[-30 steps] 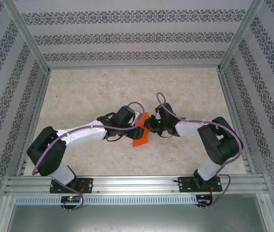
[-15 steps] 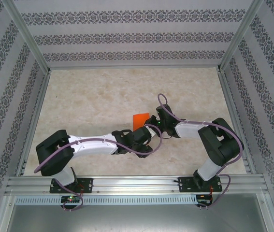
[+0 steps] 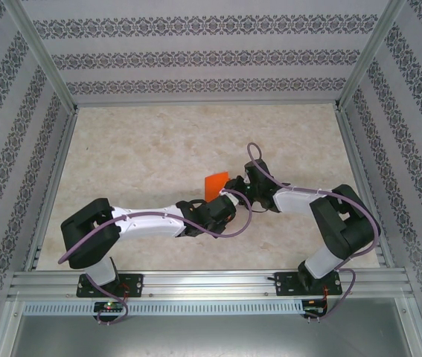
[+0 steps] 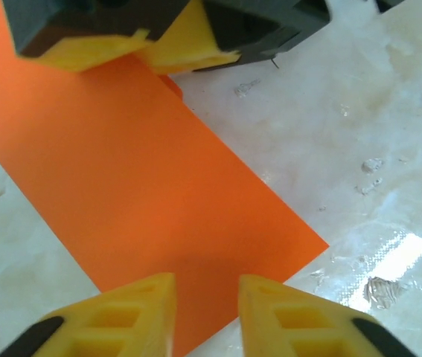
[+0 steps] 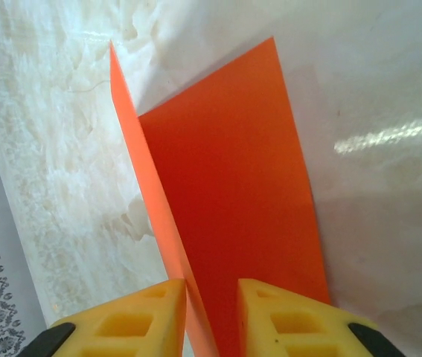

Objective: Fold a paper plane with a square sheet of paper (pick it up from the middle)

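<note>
**Mid-fold, seen from above and from both wrists.** The square sheet of paper (image 3: 213, 184) (image 4: 144, 171) (image 5: 233, 186) lies about the middle of the surface (image 3: 121, 149). One part is flat and a flap stands on edge along a crease.

My right jaws reach in from the right-edge side. They are part open, with the raised flap running between them. My left jaws are released, standing apart with nothing between them, poised just over the sheet's end on the near-edge side.

Hazards, as I judge them:
- **Slipping:** the surface looks glossy and the paper thin. If my left jaws press off the crease line, or my right jaws tug, the sheet could slide and the fold would set crooked.
- **Creasing or tearing:** too hard a pull when pinching could crumple or tear the flap.
- **Springing back:** if I draw away on the right before the left pins the sheet, the flap may open again.
- **Knocking:** both jaws work close together over one small sheet, so a careless approach could make them collide.
</note>
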Controlling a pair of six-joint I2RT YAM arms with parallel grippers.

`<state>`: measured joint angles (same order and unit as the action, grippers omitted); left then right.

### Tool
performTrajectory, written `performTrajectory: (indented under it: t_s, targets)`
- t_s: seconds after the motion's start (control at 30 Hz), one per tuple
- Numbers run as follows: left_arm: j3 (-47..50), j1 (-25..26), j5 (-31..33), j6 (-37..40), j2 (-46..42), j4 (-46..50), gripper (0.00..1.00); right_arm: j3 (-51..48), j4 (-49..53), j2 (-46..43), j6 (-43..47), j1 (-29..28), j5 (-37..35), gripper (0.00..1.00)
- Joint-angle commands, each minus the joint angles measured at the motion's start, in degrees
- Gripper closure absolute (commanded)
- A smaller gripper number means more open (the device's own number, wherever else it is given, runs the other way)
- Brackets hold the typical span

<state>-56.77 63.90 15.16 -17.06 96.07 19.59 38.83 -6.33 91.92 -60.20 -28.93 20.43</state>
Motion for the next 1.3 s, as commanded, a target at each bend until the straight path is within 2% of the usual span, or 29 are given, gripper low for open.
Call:
performTrajectory:
  t_s: [0.0, 0.07, 0.1, 0.2, 0.27, 0.37, 0.4, 0.6, 0.73, 0.93, 1.07, 1.27]
  targets:
    - [-1.0, 0.7, 1.8, 0.3, -1.1, -0.3, 0.76, -0.3, 1.8, -1.7, 2.8, 1.0, 0.6, 0.74]
    - [-1.4, 0.6, 2.4, 0.5, -0.9, 0.0, 0.83, -0.2, 1.9, -1.6, 3.3, 1.4, 1.2, 0.74]
    - [-1.7, 0.6, 2.5, 0.6, -0.9, 0.4, 0.81, 0.0, 1.7, -1.4, 3.3, 1.5, 1.6, 0.74]
    - [-0.5, 0.6, -1.6, 1.9, -2.4, -1.7, 0.68, 0.4, 1.1, -0.8, 3.5, 1.5, 3.1, 0.75]
    - [1.7, 0.6, -5.1, 2.4, -3.7, -4.2, 0.53, 0.4, -0.3, -0.2, 3.2, 1.5, 4.2, 0.79]
    - [3.7, 0.8, -8.2, 3.6, -4.5, -6.0, 0.4, 0.4, -1.8, 0.7, 2.7, 1.4, 5.2, 0.82]
    - [3.8, 1.1, -8.3, 4.0, -4.4, -5.7, 0.39, 0.4, -2.0, 1.0, 2.6, 1.4, 5.2, 0.83]
    - [2.6, 3.4, -4.5, 5.2, -2.1, -5.0, 0.31, 0.0, -5.5, 2.0, 0.6, 1.4, 6.6, 0.86]
    - [0.4, 4.9, 1.6, 4.1, 1.2, -4.0, 0.3, 0.7, -5.5, 2.5, 0.4, 1.4, 7.0, 0.86]
    - [-0.4, 5.1, 11.4, 1.0, 2.6, -2.8, 0.35, 0.4, -4.4, 2.1, 0.9, 1.4, 6.9, 0.85]
    - [0.2, 5.1, 12.2, 0.7, 1.1, -4.5, 0.62, 0.1, -3.9, 2.0, 1.4, 1.5, 6.6, 0.85]
    - [0.4, 5.0, 10.0, 1.9, -0.3, -5.4, 0.82, 0.4, -2.2, 2.0, 2.6, 1.8, 6.0, 0.82]
